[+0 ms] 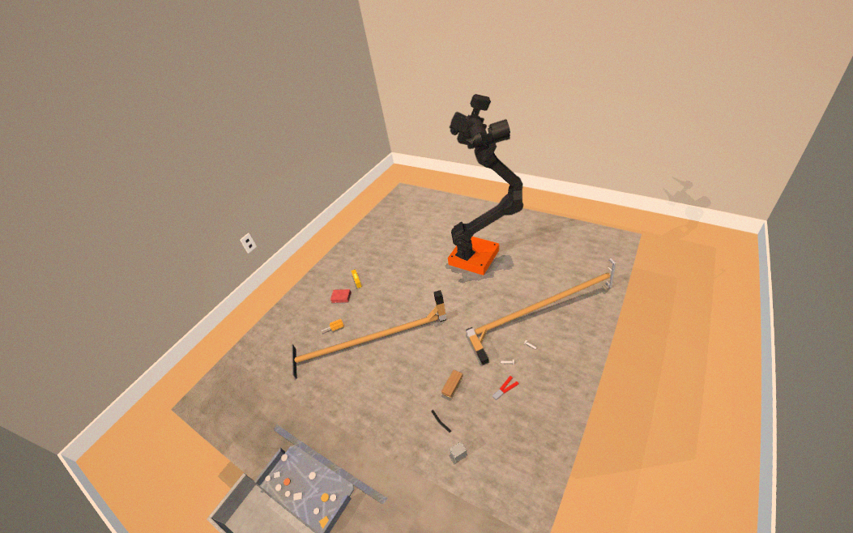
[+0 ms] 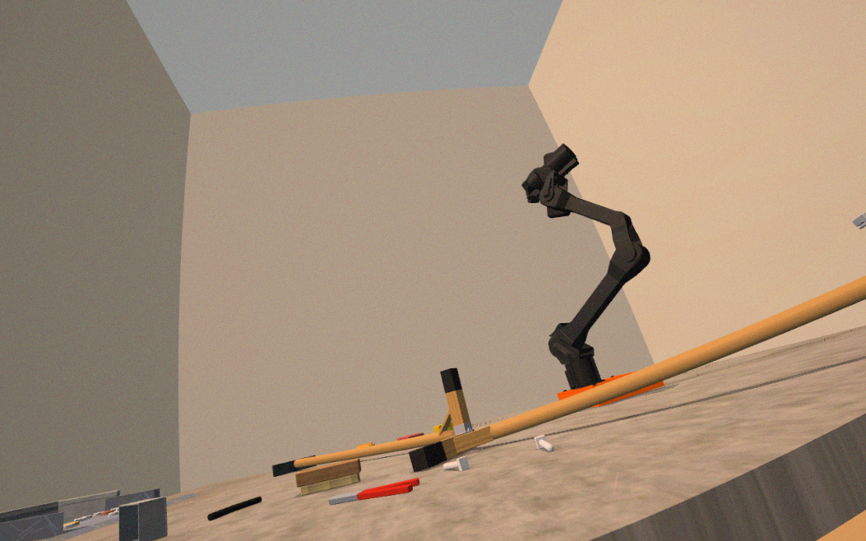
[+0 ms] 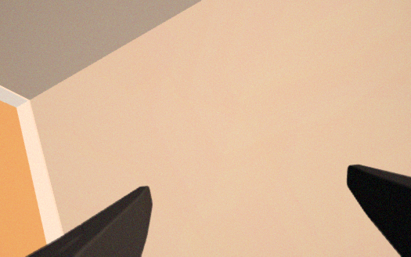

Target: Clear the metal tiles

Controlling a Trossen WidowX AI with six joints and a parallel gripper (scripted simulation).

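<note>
My gripper is open and empty, raised high above the arm's base and facing the walls, far from the tools. The long scraper lies on the table, its black blade at the left and its upright black-tipped grip near the middle. The steel bench plate is at the near left in the top view, with several small tiles on it, such as a white tile and an orange tile. The catch box adjoins its far end and is cut off by the frame.
A second long-handled tool with a pronged metal head lies at the right. Around are a brown block, red-handled pliers, a black rod, a grey cube, a red block and an orange screwdriver.
</note>
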